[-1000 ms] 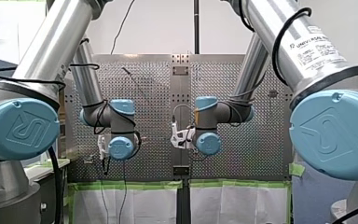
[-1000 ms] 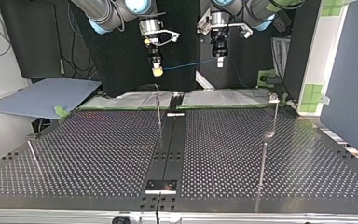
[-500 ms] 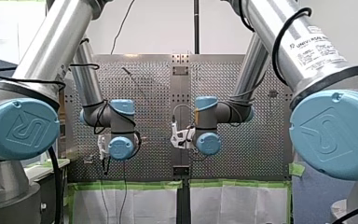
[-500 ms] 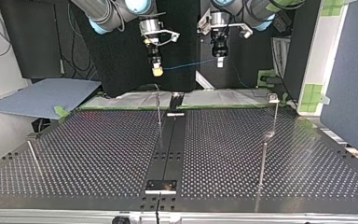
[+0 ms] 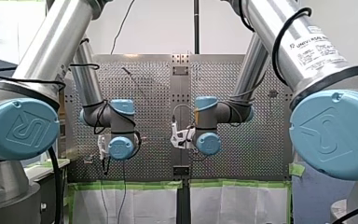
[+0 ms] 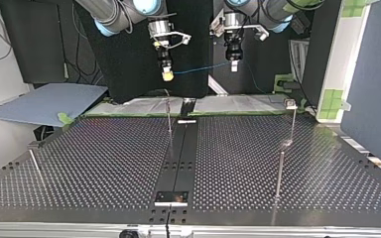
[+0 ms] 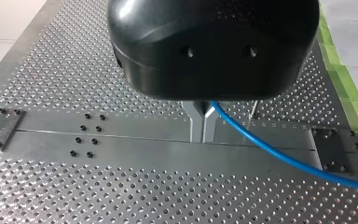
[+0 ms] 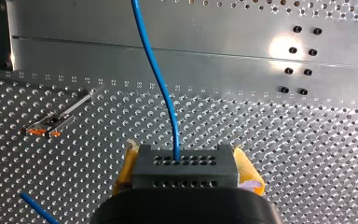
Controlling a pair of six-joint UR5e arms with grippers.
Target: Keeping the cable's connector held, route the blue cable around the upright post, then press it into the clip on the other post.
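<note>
Our left gripper point(image 7: 202, 122) pinches the blue cable point(image 7: 270, 149); our right gripper point(image 8: 185, 173), at its nine o'clock in the top view, clamps the connector point(image 8: 185, 162) between yellow pads point(image 8: 248, 171).

opposite wide views over seemingly one table point(image 6: 104, 163)

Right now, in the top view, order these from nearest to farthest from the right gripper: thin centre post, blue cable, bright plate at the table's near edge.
From my right gripper:
1. blue cable, its connector in the grip, running towards the view's right.
2. thin centre post, on the table below the gripper.
3. bright plate, at the table's near edge.
</note>
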